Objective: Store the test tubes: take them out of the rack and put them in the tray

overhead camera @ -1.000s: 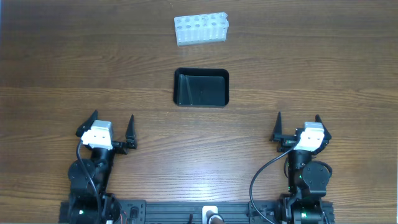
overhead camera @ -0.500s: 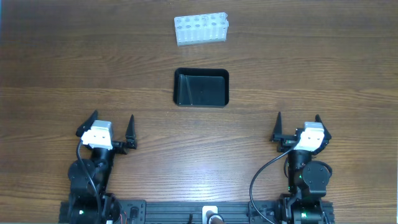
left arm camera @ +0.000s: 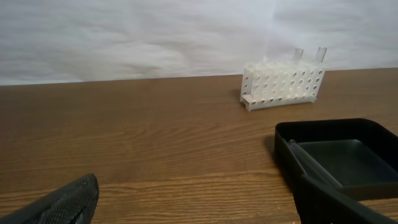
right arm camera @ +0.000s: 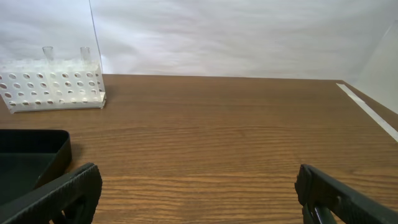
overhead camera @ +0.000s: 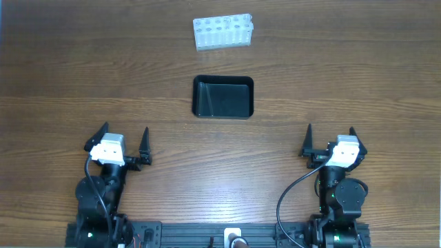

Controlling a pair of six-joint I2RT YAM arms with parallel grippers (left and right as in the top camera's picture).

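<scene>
Top view: the white test tube rack (overhead camera: pixel 222 33) stands at the far side of the table (overhead camera: pixel 69 69). The black tray (overhead camera: pixel 222 97) sits just nearer the arms, apart from the rack. Your left gripper (overhead camera: pixel 124 138) and right gripper (overhead camera: pixel 331 134) both sit back by their bases, well apart from the rack. Each has its fingers spread wide and holds nothing.

Left wrist view: two clear test tubes (left arm camera: pixel 321 55) stand upright at one end of the rack, their rims above its top. What looks like another clear tube lies along the tray floor by one wall, though it is faint. The tray's near rim faces you, near this gripper.

Right wrist view: the same two tubes stick up from the rack, and a corner of the tray shows nearer.

For the pick, I would send one arm only. Come down over a tube from above and close on the bare glass above the rack. Pull straight up until the tube clears its hole, since the rack looks light and may tip or drag. Then lay the tube flat in the tray, beside the one already there.
</scene>
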